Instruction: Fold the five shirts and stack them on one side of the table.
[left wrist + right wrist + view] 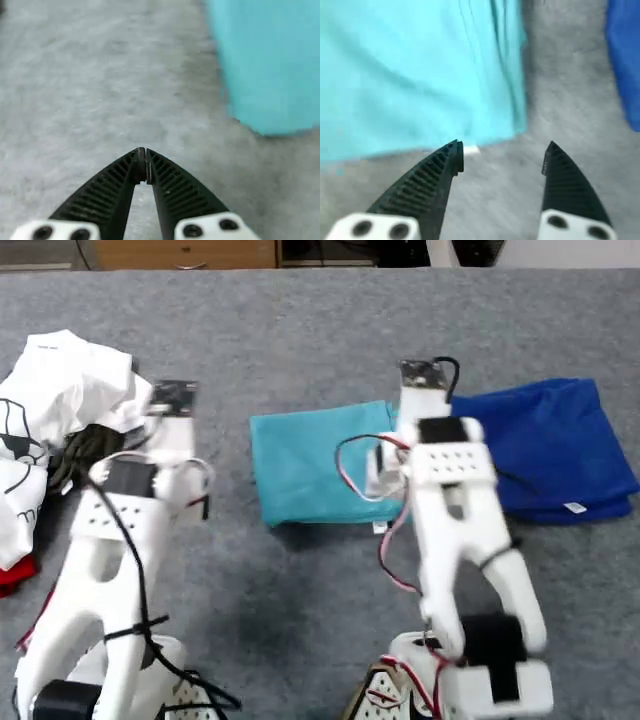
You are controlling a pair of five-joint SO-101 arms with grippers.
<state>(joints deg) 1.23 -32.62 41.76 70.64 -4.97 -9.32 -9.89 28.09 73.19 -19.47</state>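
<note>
A folded teal shirt (pixel 315 465) lies in the middle of the grey table (pixel 300 330). To its right, a folded blue shirt (pixel 545 445) lies flat. At the far left sits a crumpled pile: a white shirt (pixel 60 400) with black print, a dark garment (pixel 85 450) and a bit of red cloth (pixel 10 575). My right gripper (pixel 504 147) is open above the bare table, just off the teal shirt (pixel 410 75) edge that carries a small white tag (pixel 471 149), with the blue shirt (pixel 625 55) off to one side. My left gripper (pixel 141 152) is shut and empty over bare table, the teal shirt (pixel 270 65) farther off.
Both white arms rise from the near table edge, the left arm (pixel 110 540) beside the crumpled pile and the right arm (pixel 460 530) between the two folded shirts. Wooden furniture (pixel 185 252) stands behind the far edge.
</note>
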